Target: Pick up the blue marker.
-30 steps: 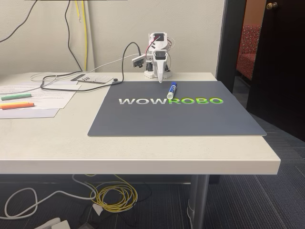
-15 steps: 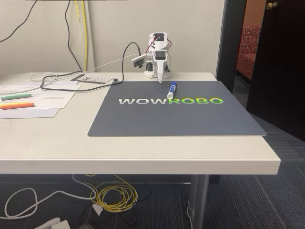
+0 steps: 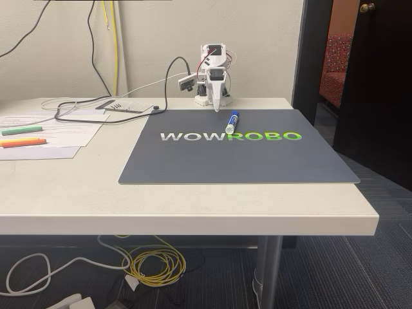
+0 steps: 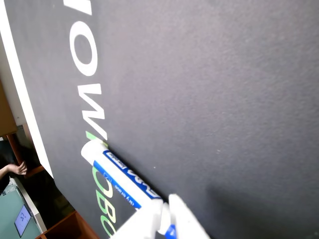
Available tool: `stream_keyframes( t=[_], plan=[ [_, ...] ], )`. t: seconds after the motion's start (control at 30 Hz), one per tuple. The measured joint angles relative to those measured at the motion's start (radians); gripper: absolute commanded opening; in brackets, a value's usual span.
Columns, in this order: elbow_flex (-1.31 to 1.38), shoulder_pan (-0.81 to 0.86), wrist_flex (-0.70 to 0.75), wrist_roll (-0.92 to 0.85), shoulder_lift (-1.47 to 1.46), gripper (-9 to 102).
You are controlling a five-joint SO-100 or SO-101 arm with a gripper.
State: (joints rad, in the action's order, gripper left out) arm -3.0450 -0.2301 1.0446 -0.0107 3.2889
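The blue marker (image 3: pixel 232 121) lies flat on the dark grey WOWROBO mat (image 3: pixel 193 161), near the mat's far edge, over the green letters. It has a blue cap and a white barrel with a blue label. The white arm sits folded at the back of the table, and its gripper (image 3: pixel 216 108) points down just left of and behind the marker. In the wrist view the marker (image 4: pixel 124 181) lies diagonally at the lower left. The gripper (image 4: pixel 167 213) stands shut in front of the marker's lower end, with nothing between its fingers.
A green highlighter (image 3: pixel 21 130) and an orange highlighter (image 3: pixel 22 142) lie on papers at the table's left. Cables and a small board (image 3: pixel 129 107) lie behind the mat on the left. The table's right edge (image 3: pixel 360 193) borders a doorway.
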Motion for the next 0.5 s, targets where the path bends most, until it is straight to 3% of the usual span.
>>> stream_keyframes(
  t=[0.3, 0.5],
  plan=[
    [0.000, 0.000, -0.002, 0.000, 0.000, 0],
    [0.000, 0.000, -0.087, -0.035, 0.000, 0]
  ],
)
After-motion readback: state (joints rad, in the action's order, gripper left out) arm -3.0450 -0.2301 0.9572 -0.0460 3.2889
